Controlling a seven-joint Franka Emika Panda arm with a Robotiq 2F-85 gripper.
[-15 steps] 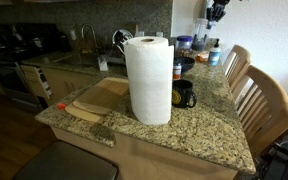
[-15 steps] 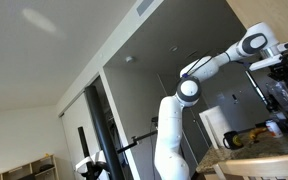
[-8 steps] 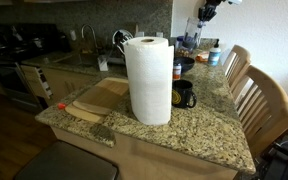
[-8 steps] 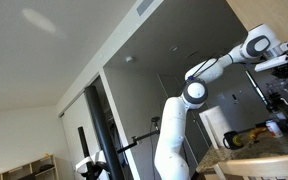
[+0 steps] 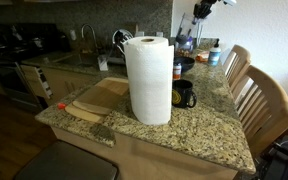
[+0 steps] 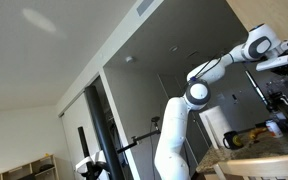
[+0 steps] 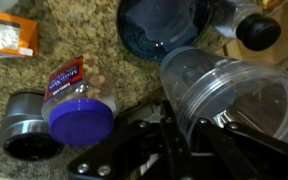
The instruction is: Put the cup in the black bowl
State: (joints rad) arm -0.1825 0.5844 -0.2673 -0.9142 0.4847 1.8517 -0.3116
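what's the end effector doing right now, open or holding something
end effector: closed on the cup, which is held tilted just beside the black bowl in the wrist view

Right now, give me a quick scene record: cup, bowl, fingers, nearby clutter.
cup: see-through tumbler, gripped by the fingers, above the counter
black bowl: on counter, just nearer the camera than the cup; cup not in it
fingers: shut on cup
nearby: blue-lidded jar, metal can beside the bowl
paper towel roll: upright, nearer counter edge
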